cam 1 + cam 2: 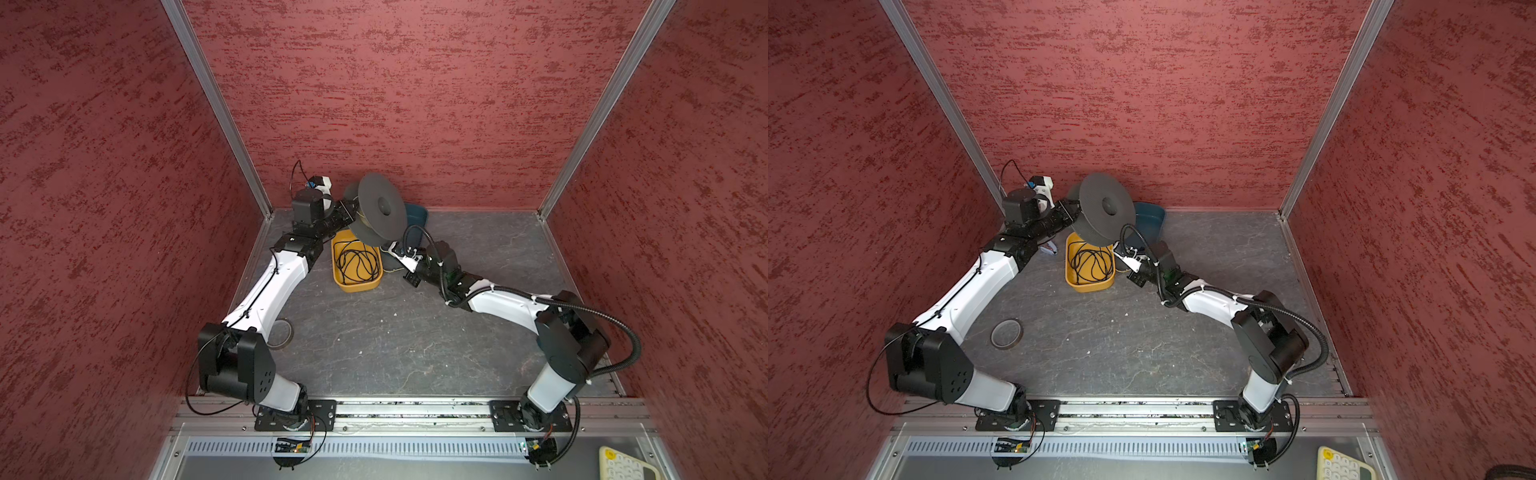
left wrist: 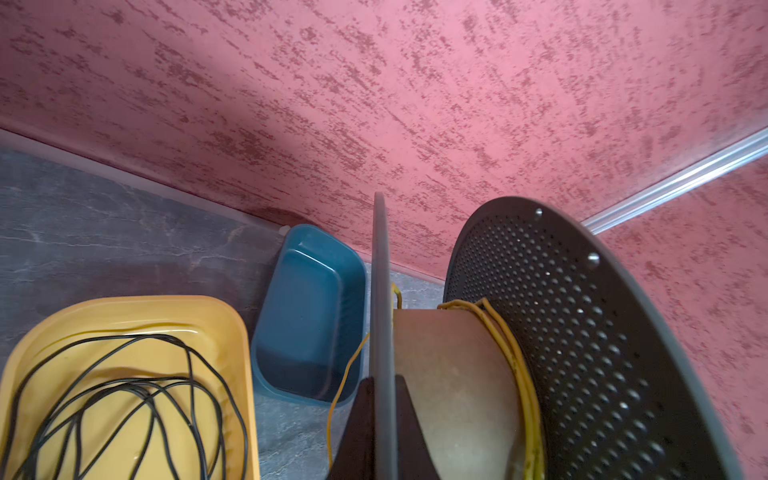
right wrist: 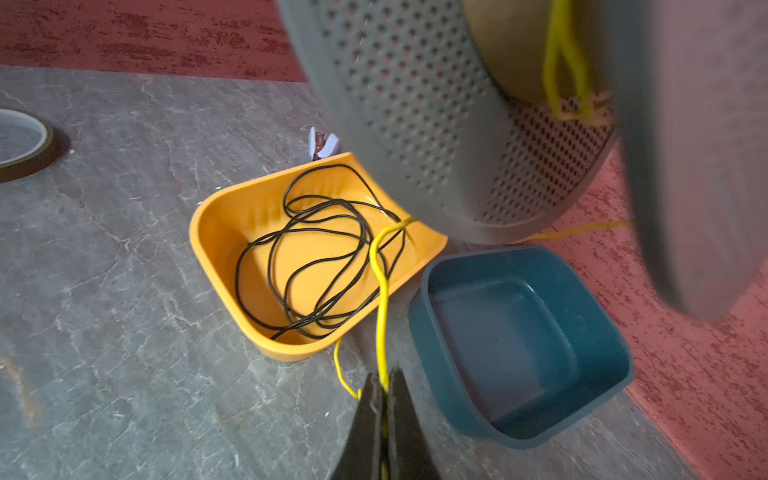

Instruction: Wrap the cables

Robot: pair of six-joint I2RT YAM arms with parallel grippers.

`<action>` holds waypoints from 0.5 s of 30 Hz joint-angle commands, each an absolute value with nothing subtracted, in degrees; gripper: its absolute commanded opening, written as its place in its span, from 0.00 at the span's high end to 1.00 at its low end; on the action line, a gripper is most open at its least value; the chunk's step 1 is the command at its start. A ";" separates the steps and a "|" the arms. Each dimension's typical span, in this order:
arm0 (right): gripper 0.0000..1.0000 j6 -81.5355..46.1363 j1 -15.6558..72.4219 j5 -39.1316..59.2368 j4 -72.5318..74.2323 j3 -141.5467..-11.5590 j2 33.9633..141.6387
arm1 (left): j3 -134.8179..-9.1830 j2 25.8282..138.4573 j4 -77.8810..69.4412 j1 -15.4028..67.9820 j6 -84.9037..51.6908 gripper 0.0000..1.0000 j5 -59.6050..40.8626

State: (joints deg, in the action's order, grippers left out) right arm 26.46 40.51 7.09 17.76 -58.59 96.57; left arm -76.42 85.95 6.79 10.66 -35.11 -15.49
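Yellow wire (image 3: 380, 332) pinched between right jaws.

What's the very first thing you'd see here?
A big grey spool held up in the air near the back wall, its rim pinched by the left gripper. Below it, the right gripper pinches a thin yellow wire beside an orange tub holding tangled black cable.
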 commanded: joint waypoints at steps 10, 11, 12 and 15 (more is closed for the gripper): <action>1.00 25.01 45.96 8.34 10.29 -59.45 85.12 | -84.28 91.31 9.23 13.06 -26.90 1.00 -1.44; 1.00 24.36 46.20 9.13 9.65 -59.96 84.93 | -84.37 91.70 9.16 13.41 -26.72 1.00 -1.08; 1.00 23.94 46.47 9.59 9.29 -60.39 84.83 | -84.54 92.01 9.27 13.68 -26.54 1.00 -0.77; 1.00 22.82 47.00 10.64 8.99 -61.47 84.64 | -85.21 93.17 9.74 14.68 -25.63 1.00 0.05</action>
